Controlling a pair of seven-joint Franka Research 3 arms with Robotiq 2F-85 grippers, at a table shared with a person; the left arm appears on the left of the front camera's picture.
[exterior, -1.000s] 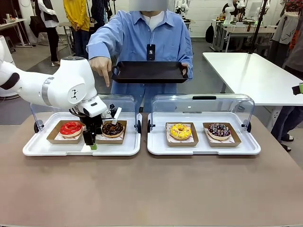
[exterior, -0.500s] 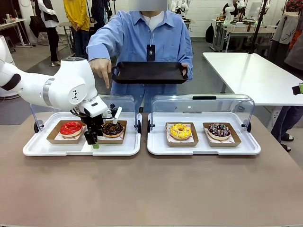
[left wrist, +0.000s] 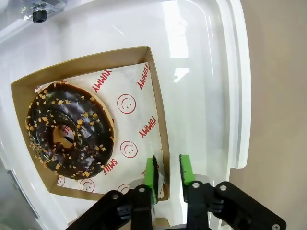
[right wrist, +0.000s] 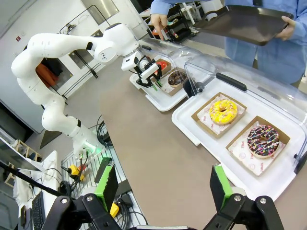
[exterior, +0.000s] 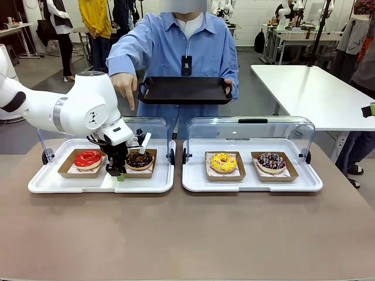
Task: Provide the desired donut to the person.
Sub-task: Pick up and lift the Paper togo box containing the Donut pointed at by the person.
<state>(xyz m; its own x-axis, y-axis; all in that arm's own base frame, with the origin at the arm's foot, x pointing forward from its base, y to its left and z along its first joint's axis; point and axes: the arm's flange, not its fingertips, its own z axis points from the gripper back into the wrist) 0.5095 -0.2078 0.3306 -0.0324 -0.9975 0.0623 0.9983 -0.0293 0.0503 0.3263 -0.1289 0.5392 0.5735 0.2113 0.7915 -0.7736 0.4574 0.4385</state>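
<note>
Left claw [left wrist: 168, 175]: down in the left white tray [exterior: 47, 184], at the near edge of the chocolate donut's cardboard tray [left wrist: 81, 64]. Green pads [left wrist: 152, 175] stand a narrow gap apart, one on each side of the cardboard tray's side wall. The wall sits close against the inner pad, and a sliver of space shows at the outer one. A firm pinch is not evident. The claw does not touch the donut itself.

Chocolate donut [left wrist: 69, 129]: dark glaze with nut crumbs, lying flat on printed paper inside its cardboard tray, just beside the claw. In the front view it is the right-hand item of the left white tray, with a red donut [exterior: 88, 158] in its own cardboard tray on the other side of the claw.

Right claw [right wrist: 163, 187]: fingers spread wide, nothing between them, held above the bare worktop [right wrist: 158, 134], well apart from both trays.

Right white tray [exterior: 252, 184]: holds a yellow donut [exterior: 223, 162] and a dark sprinkled donut [exterior: 271, 161], with its clear lid [exterior: 252, 126] raised behind.

Person [exterior: 181, 47]: at the far side, holding a black serving tray [exterior: 184, 89] level at chest height. The other hand [exterior: 124, 82] has its forefinger pointing down over the left white tray, roughly above the chocolate donut
</note>
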